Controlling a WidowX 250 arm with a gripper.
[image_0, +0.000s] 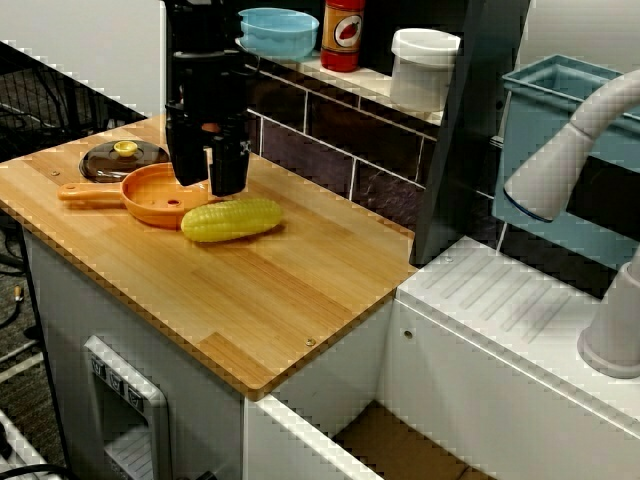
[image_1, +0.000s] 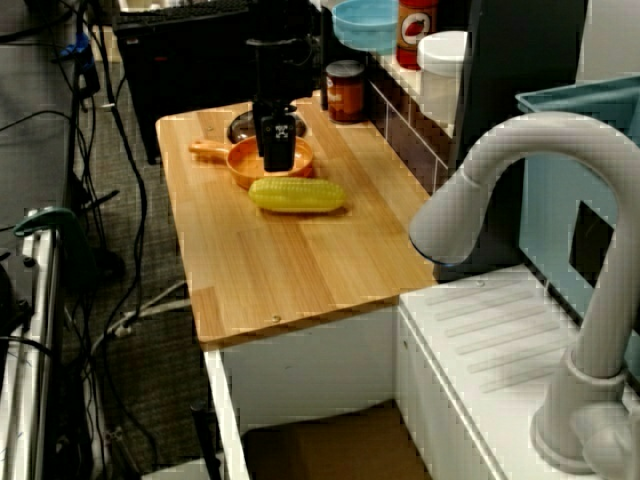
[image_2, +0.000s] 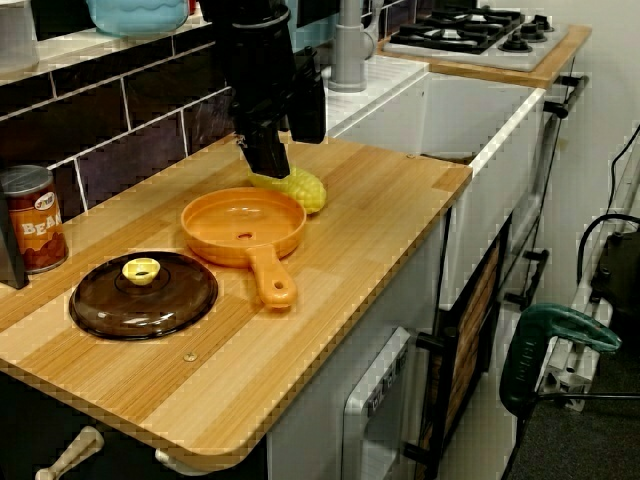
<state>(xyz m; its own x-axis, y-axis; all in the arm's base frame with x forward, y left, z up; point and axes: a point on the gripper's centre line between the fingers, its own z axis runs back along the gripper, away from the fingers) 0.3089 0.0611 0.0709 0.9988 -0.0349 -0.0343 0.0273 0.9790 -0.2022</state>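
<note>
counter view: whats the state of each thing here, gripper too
gripper, open, empty, low over the pan's far edge
orange pan, upright, empty, flat on the counter
corn, lying on its side beside the pan
dark lid, knob up, flat on the counter, covering nothing
bean can, upright
blue bowl, upright on the ledge
white tub, upright, lid on

On the counter (image_0: 260, 300) the pan (image_0: 150, 195) sits between the lid (image_0: 122, 158) and the corn (image_0: 232, 218), close to both.
</note>
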